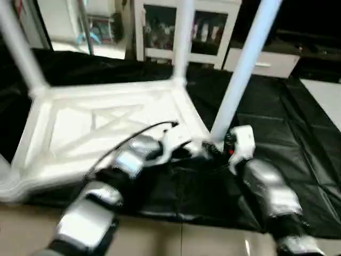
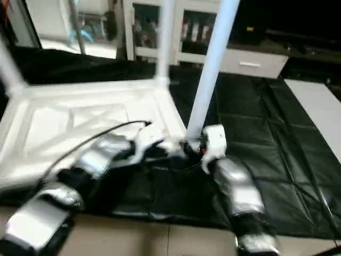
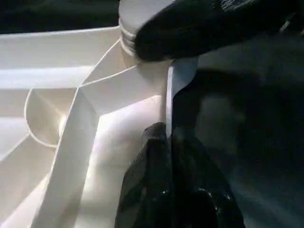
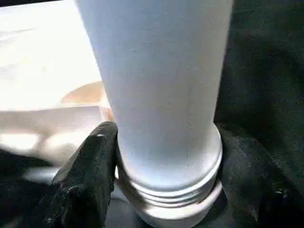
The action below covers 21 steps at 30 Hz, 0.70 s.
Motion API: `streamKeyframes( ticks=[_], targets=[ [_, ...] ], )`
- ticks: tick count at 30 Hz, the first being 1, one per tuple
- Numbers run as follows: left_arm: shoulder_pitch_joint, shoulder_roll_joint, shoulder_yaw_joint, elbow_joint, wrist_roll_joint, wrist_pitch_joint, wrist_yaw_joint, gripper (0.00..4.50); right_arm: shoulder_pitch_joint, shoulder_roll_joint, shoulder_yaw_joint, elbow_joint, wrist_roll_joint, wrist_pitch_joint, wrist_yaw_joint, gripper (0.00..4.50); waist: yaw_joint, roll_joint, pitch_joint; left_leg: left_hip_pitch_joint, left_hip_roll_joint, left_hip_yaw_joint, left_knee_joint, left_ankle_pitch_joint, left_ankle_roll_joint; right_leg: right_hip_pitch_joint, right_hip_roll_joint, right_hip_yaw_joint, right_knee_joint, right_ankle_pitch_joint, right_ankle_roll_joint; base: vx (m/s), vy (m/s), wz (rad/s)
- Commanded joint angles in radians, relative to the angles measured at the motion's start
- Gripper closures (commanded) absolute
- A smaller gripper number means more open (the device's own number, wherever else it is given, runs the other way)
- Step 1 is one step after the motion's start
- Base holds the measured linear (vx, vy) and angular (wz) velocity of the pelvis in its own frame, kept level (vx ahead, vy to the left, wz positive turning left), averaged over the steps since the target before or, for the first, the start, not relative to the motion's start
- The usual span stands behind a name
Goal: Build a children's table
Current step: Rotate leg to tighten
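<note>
- The tabletop (image 1: 106, 133) is lying upside down on a black, creased sheet (image 1: 277, 122). It is white, smooth plastic, rectangular, with X-shaped ribs on the underside and a raised rim.
- Four white tube legs are standing up from its corners: one at the far left (image 1: 18, 48), one at the far right (image 1: 183, 40), one at the near left, and one at the near right corner (image 1: 242, 69). They are round and smooth, and the near one has ribbed rings at its base (image 4: 168, 190).
- The right gripper (image 1: 216, 150) is sitting at the base of the near right leg, with its black fingers (image 4: 88, 175) spread around the ribbed end, one on each side.
- The left gripper (image 1: 178, 152) is closed narrow, pinching the tabletop rim (image 3: 175, 80) between its fingers just beside the same corner.
- The silver forearms are reaching in from the near edge.
</note>
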<state>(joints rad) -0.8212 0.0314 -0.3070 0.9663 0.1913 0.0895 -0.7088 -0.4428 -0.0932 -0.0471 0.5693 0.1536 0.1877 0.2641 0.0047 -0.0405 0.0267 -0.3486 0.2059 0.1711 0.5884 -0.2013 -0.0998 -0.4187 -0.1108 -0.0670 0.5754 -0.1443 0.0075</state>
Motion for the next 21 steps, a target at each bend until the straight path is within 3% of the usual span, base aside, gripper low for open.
streamKeyframes(
  ticks=[1, 5, 7, 11, 12, 13, 17, 18, 19, 20, 21],
  targets=[
    [-0.02, -0.039, 0.034, 0.045, 0.002, -0.012, 0.173, 4.5, -0.011, 0.051, 0.064, 0.057, -0.054, -0.004, -0.062, 1.79, 0.002, -0.002, -0.047, -0.003, 0.001, 0.001, -0.078, -0.336, 0.015, 0.039, -0.017, 0.016, -0.086, -0.476, -0.126, 0.0, 0.0, 0.0],
    [-0.064, -0.067, 0.042, 0.105, 0.016, -0.064, 0.274, 4.5, -0.068, 0.118, 0.07, 0.145, -0.084, -0.056, -0.151, 1.8, 0.004, -0.006, -0.049, -0.01, 0.0, 0.004, -0.079, -0.311, 0.044, 0.043, -0.018, 0.017, -0.087, -0.452, -0.126, 0.0, 0.0, 0.0],
    [-0.067, -0.059, 0.031, 0.115, 0.023, -0.079, 0.255, 4.5, -0.075, 0.123, 0.069, 0.14, -0.092, -0.087, -0.143, 1.81, 0.007, -0.004, -0.049, -0.009, 0.002, 0.005, -0.079, -0.299, 0.053, 0.043, -0.019, 0.018, -0.085, -0.429, -0.131, 0.0, 0.0, 0.0],
    [-0.056, -0.022, -0.001, 0.122, 0.045, -0.125, 0.176, 4.5, -0.056, 0.104, 0.035, 0.066, -0.031, -0.111, -0.064, 1.81, 0.009, -0.005, -0.051, -0.011, 0.005, 0.009, -0.078, -0.262, 0.076, 0.048, -0.019, 0.022, -0.075, -0.346, -0.161, 0.0, 0.0, 0.0],
    [-0.051, -0.014, -0.004, 0.117, 0.044, -0.129, 0.156, 4.5, -0.046, 0.091, 0.037, 0.04, -0.028, -0.113, -0.049, 1.25, 0.01, -0.005, -0.051, -0.011, 0.006, 0.009, -0.079, -0.257, 0.08, 0.049, -0.019, 0.022, -0.074, -0.338, -0.164, 0.0, 0.0, 0.0],
    [-0.044, -0.001, -0.006, 0.113, 0.041, -0.138, 0.127, 4.5, -0.032, 0.07, 0.041, 0.002, -0.026, -0.119, -0.027, 1.25, 0.011, -0.002, -0.052, -0.012, 0.006, 0.009, -0.078, -0.239, 0.083, 0.052, -0.019, 0.023, -0.071, -0.313, -0.172, 0.0, 0.0, 0.0],
    [-0.021, 0.033, -0.015, 0.096, 0.041, -0.172, 0.052, 4.5, 0.002, 0.013, 0.036, -0.086, 0.01, -0.084, 0.052, 0.93, 0.009, -0.007, -0.053, -0.023, 0.008, 0.004, -0.08, -0.208, 0.093, 0.062, -0.022, 0.022, -0.065, -0.287, -0.169, 0.0, 0.0, 0.0],
    [-0.008, 0.048, -0.016, 0.079, 0.034, -0.185, 0.011, 4.5, 0.015, -0.022, 0.037, -0.122, 0.021, -0.055, 0.092, 0.84, 0.01, -0.013, -0.052, -0.017, 0.01, 0.005, -0.079, -0.211, 0.097, 0.058, -0.023, 0.024, -0.065, -0.285, -0.177, 0.0, 0.0, 0.0],
    [0.0, 0.057, -0.014, 0.066, 0.028, -0.192, -0.01, 4.5, 0.022, -0.045, 0.038, -0.142, 0.026, -0.037, 0.115, 0.84, 0.012, -0.01, -0.052, -0.017, 0.011, 0.005, -0.079, -0.206, 0.098, 0.06, -0.021, 0.024, -0.062, -0.277, -0.183, 0.0, 0.0, 0.0],
    [0.029, 0.089, -0.018, 0.024, 0.001, -0.221, -0.12, 4.5, 0.038, -0.118, 0.05, -0.198, 0.037, 0.016, 0.208, 0.76, 0.016, -0.011, -0.051, -0.013, 0.014, 0.007, -0.078, -0.193, 0.107, 0.058, -0.021, 0.026, -0.06, -0.249, -0.199, 0.0, 0.0, 0.0],
    [0.031, 0.09, -0.019, 0.022, 0.0, -0.222, -0.126, 4.5, 0.039, -0.121, 0.051, -0.2, 0.037, 0.018, 0.212, 0.7, 0.018, -0.014, -0.05, -0.014, 0.013, 0.008, -0.077, -0.189, 0.114, 0.06, -0.019, 0.025, -0.059, -0.239, -0.205, 0.0, 0.0, 0.0]
  ],
)
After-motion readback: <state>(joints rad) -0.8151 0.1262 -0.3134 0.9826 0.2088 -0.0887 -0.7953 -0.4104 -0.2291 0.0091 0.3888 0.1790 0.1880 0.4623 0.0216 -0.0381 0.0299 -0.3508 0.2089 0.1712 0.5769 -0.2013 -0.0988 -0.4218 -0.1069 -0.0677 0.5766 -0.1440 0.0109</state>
